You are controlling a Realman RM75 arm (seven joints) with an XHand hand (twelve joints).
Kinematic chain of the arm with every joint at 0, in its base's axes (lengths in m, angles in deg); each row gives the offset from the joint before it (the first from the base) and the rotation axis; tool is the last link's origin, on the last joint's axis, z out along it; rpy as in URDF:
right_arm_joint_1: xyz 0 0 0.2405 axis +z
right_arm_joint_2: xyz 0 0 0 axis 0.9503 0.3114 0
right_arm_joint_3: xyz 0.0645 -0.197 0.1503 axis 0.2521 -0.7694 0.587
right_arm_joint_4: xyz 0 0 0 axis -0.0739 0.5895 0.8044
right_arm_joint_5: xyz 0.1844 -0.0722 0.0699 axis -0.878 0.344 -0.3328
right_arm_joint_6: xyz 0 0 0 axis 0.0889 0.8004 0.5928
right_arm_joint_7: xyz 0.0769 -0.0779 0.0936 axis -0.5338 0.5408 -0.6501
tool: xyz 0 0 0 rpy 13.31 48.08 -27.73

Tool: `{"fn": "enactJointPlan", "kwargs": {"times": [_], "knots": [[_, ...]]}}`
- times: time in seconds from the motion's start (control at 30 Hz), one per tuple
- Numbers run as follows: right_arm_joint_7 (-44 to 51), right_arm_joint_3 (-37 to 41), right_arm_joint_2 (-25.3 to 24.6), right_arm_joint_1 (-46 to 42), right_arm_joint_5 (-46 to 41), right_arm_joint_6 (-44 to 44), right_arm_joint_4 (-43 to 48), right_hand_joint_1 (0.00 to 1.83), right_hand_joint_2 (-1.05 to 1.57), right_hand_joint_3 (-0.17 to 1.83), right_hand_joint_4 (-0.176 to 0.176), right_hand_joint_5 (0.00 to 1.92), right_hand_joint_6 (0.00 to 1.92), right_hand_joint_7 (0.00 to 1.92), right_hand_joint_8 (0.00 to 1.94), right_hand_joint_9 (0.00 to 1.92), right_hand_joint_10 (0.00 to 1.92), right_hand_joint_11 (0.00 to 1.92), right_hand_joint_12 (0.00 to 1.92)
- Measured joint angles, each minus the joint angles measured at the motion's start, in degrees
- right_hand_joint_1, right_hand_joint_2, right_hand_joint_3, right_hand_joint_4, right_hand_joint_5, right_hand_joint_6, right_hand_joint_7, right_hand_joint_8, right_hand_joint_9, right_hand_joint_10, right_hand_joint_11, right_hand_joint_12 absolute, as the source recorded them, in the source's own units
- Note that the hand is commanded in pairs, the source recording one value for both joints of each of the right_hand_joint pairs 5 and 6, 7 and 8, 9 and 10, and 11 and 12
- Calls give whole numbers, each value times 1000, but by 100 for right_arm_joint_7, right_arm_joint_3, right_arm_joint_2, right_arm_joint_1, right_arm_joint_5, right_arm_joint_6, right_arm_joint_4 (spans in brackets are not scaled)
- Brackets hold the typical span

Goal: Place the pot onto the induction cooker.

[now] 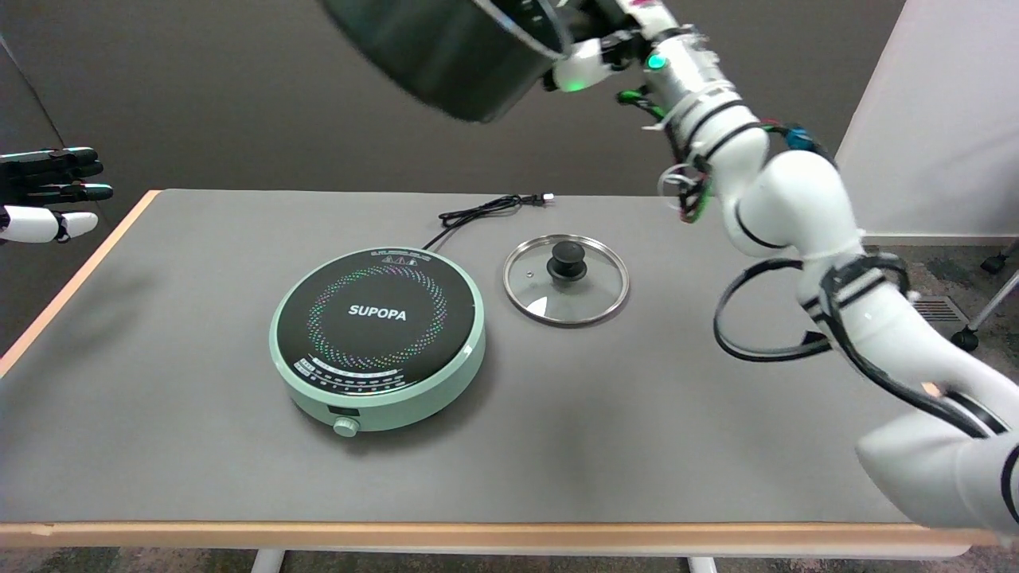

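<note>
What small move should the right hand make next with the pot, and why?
Probably lower the black pot leftward toward the induction cooker: the right hand holds it high, tilted, and the cooker's top is bare, the glass lid lying beside it.

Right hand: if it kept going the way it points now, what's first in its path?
The right hand points up-left, gripping the pot raised above the table. Beyond it only the dark wall shows, so the way looks free, though the frame's top edge cuts it off and depth is unclear.
</note>
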Motion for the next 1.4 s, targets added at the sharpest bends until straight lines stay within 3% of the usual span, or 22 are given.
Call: {"fn": "enactJointPlan", "kwargs": {"times": [0.63,0.93,1.4], "knots": [[1192,-2322,-516,1677,-92,-244,-1345,1077,623,1511,-32,1920,1920,1920,1920,1920,1920,1920,1920],[1821,-3195,-495,2029,-105,-311,-1202,1078,623,1507,-32,1920,1920,1920,1920,1920,1920,1920,1920],[2294,-3787,-77,2080,-44,-388,-509,1078,614,1515,-32,1920,1920,1920,1920,1920,1920,1920,1920]]}}
